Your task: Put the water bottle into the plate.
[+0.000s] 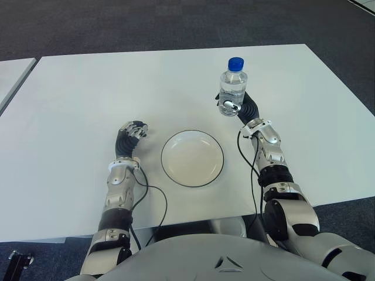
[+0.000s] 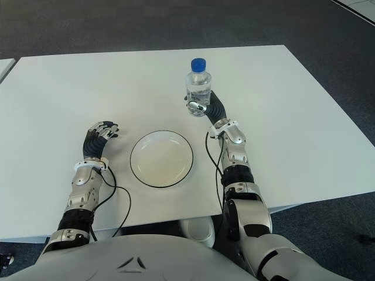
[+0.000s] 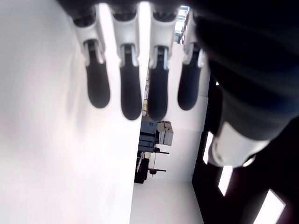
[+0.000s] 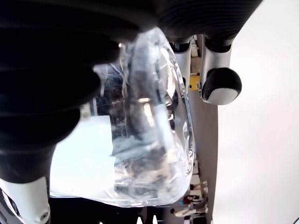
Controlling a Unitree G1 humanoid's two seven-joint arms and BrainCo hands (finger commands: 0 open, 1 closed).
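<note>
A clear water bottle (image 1: 232, 88) with a blue cap is held upright above the white table (image 1: 88, 93), behind and to the right of the plate. My right hand (image 1: 237, 107) is wrapped around its lower part, fingers closed on it; the right wrist view shows the bottle (image 4: 145, 121) pressed against the palm. The white plate (image 1: 192, 158) with a dark rim lies empty near the table's front edge, between my two arms. My left hand (image 1: 132, 132) shows left of the plate, fingers relaxed and holding nothing.
A second white table (image 1: 12, 73) edges in at the far left. Dark carpet (image 1: 176, 23) surrounds the tables. Black cables (image 1: 153, 205) trail from both wrists over the front edge.
</note>
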